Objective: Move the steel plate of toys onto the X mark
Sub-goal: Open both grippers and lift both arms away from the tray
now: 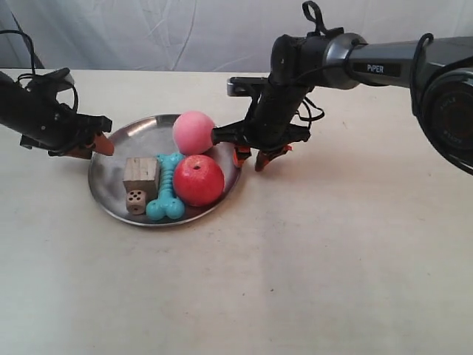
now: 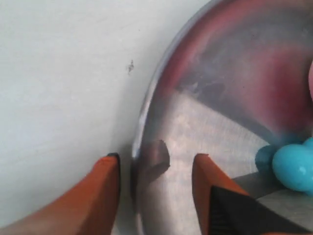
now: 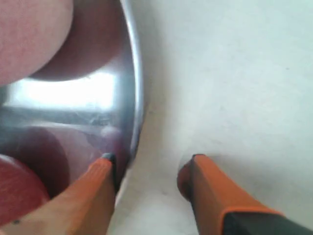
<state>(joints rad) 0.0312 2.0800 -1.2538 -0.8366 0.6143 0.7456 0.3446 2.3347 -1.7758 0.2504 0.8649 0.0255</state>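
Note:
The steel plate sits left of the table's middle. It holds a pink ball, a red apple-like ball, a turquoise bone, a wooden cube and a die. My left gripper is open and straddles the plate's left rim, near the bone. My right gripper is open across the right rim, beside the pink ball and the apple. The X mark does not show in the exterior view.
A tiny dark mark lies on the table just outside the plate's rim; it is too small to tell its shape. Pale tabletop stretches in front of and to the right of the plate. A white cloth hangs behind.

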